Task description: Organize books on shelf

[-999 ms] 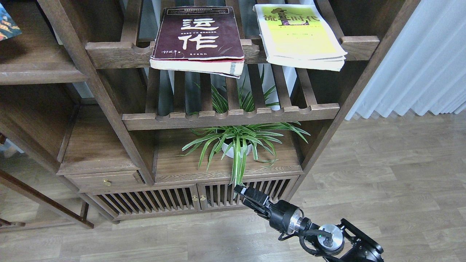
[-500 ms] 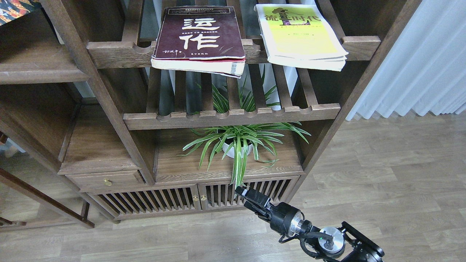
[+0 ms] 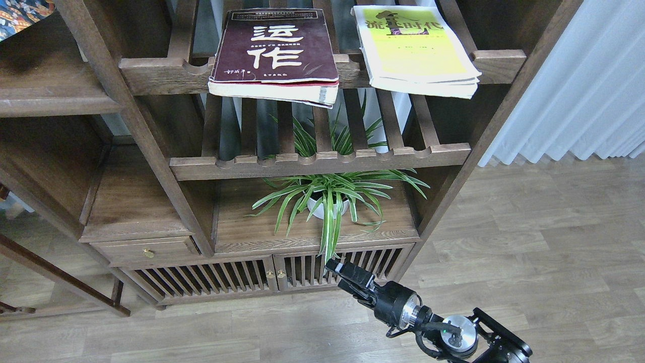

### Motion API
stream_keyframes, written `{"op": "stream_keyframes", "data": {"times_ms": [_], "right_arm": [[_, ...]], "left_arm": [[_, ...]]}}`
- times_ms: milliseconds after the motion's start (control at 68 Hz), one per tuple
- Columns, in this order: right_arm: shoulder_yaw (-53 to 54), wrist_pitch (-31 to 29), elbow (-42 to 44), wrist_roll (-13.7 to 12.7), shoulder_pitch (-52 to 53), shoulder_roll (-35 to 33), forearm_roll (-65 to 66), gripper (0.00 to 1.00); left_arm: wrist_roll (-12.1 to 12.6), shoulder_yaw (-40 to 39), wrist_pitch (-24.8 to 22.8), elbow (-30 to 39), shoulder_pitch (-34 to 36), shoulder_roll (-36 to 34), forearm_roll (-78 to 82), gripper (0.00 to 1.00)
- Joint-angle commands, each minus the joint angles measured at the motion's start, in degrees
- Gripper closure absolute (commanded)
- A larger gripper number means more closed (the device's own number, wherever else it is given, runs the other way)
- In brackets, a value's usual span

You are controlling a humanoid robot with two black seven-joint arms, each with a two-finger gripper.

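Observation:
The thick maroon book (image 3: 276,50) with cream characters lies flat on the upper slatted rack, its front edge overhanging the rail. The lime-yellow, white-bordered book (image 3: 415,48) lies flat to its right on the same rack. A corner of a colourful book (image 3: 22,15) shows at the top left edge, above the solid dark brown shelf (image 3: 50,103); I cannot read any marking on it. My right gripper (image 3: 336,266) hangs low in front of the cabinet doors, far below the books, and its fingers are too dark to tell apart. My left gripper is out of view.
A spider plant in a white pot (image 3: 327,204) stands on the lower board under the empty lower slatted rack (image 3: 322,161). Slatted cabinet doors (image 3: 252,280) and a small drawer (image 3: 146,250) are below. A white curtain (image 3: 579,75) hangs on the right, over the wood floor.
The colourful book corner at the top left has moved up and to the right along the view's edge. My right gripper has barely moved. The two books on the rack have not moved.

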State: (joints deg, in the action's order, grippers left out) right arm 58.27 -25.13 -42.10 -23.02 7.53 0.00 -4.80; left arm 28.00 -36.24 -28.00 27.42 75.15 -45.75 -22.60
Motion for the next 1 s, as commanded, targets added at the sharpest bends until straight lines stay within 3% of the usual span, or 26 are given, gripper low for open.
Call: {"op": "stream_keyframes", "data": {"times_ms": [0,44,162,338,779,985], "right_arm": [[0.2,0.0,0.0,0.0,-0.2,0.0,0.0,0.00],[0.1,0.0,0.0,0.0,-0.3,0.0,0.0,0.00],[0.2,0.0,0.0,0.0,-0.3,0.0,0.0,0.00],[0.1,0.1,0.2,0.0,-0.2,0.0,0.1,0.00],[0.1,0.5,0.6,0.0,0.1,0.0,0.1,0.00],[0.1,0.5,0.7,0.0,0.1,0.0,0.1,0.00]], "left_arm": [[0.0,-0.1,0.0,0.0,0.0,0.5,0.0,0.67],[0.0,-0.1,0.0,0.0,-0.2,0.5,0.0,0.51],[0.0,-0.1,0.0,0.5,-0.3,0.6,-0.1,0.24],[0.0,-0.1,0.0,1.7,-0.1,-0.5,-0.2,0.01],[0.0,0.2,0.0,17.1,-1.1,-7.4,1.2,0.01],[0.0,0.3,0.0,18.5,-2.2,-10.3,3.5,0.01]]}}
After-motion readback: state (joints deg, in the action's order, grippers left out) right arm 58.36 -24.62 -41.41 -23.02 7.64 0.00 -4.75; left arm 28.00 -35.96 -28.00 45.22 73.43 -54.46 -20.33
